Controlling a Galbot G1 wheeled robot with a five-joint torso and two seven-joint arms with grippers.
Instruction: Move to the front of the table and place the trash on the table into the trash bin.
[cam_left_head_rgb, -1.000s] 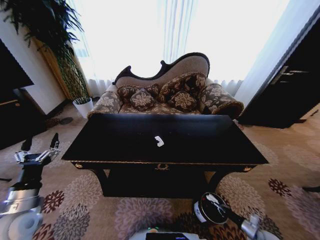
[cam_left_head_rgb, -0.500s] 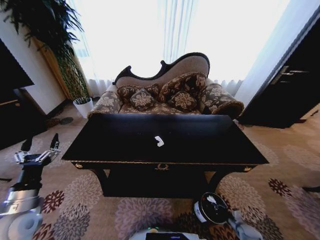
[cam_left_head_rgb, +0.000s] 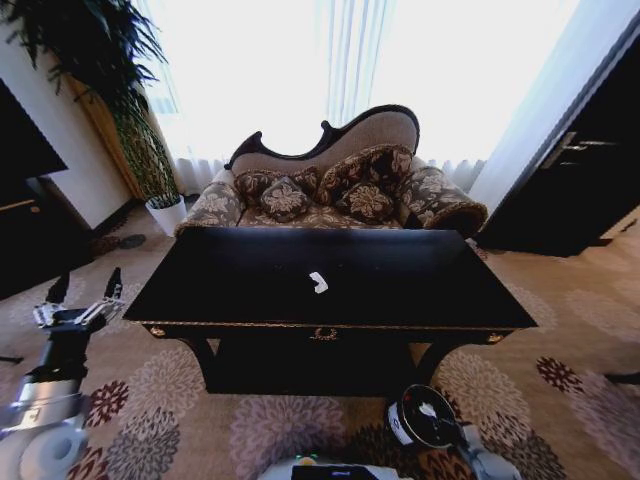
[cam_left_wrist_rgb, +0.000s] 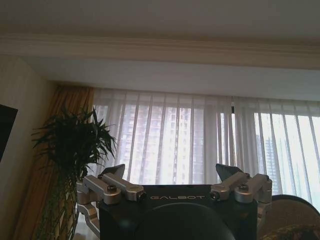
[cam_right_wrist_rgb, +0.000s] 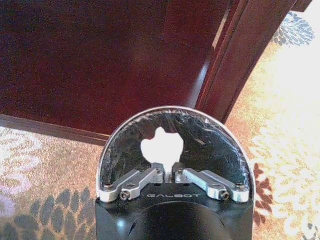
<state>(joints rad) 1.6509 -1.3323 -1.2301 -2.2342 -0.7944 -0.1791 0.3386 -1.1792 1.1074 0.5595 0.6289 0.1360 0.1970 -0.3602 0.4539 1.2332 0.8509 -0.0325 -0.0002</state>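
Note:
The glossy black table (cam_left_head_rgb: 250, 290) stands right in front of me, and one white scrap of trash (cam_left_head_rgb: 318, 282) lies near its middle. By the table's front right leg, on the carpet, sits the round dark trash bin (cam_left_head_rgb: 425, 418). My right gripper (cam_right_wrist_rgb: 170, 170) hangs over the trash bin's open mouth (cam_right_wrist_rgb: 120, 145), its fingers shut on a white paper scrap (cam_right_wrist_rgb: 161, 146) at their tips. My left gripper (cam_left_head_rgb: 85, 292) is raised off the table's left end. It is open and holds nothing (cam_left_wrist_rgb: 172, 175).
A patterned sofa (cam_left_head_rgb: 330, 190) stands behind the table and a potted plant (cam_left_head_rgb: 160, 205) at the back left. A dark cabinet stands at the left and a dark door at the right. Open flowered carpet (cam_left_head_rgb: 280, 430) runs along the table's front.
My right arm has come down, still at the bin. The left gripper has hardly moved. The scrap on the table has not moved.

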